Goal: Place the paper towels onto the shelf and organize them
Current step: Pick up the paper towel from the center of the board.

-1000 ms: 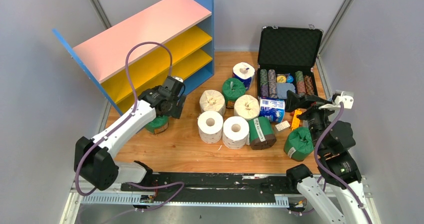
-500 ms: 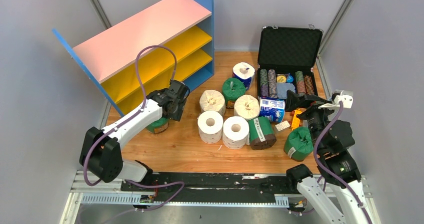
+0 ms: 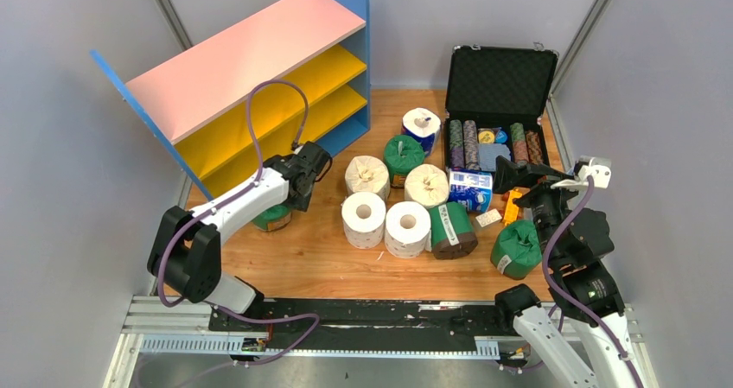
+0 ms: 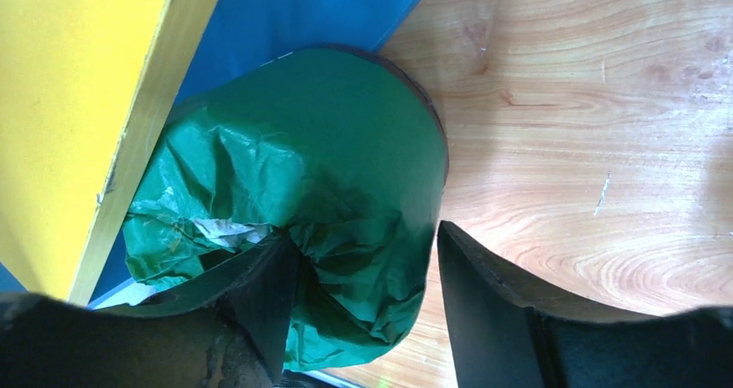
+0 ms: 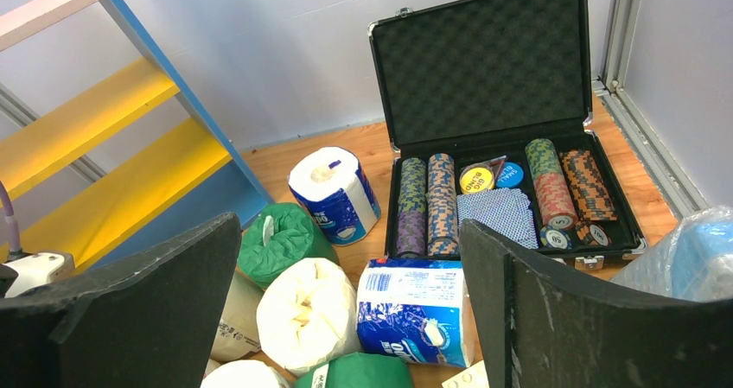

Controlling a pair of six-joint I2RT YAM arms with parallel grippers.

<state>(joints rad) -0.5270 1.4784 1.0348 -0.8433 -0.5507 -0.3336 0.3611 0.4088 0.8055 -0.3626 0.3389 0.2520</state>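
The left end effector (image 4: 363,306), jaws spread wide, straddles a green-wrapped roll (image 4: 311,206) wedged against the shelf (image 4: 78,103), where crinkled wrap risks a slipping grip.

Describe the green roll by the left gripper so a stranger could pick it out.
Start at the shelf with the pink top and yellow boards. At its near bottom edge, apart from the cluster of rolls mid-table, one green-wrapped roll sits under the left gripper. It is the only roll against the shelf.
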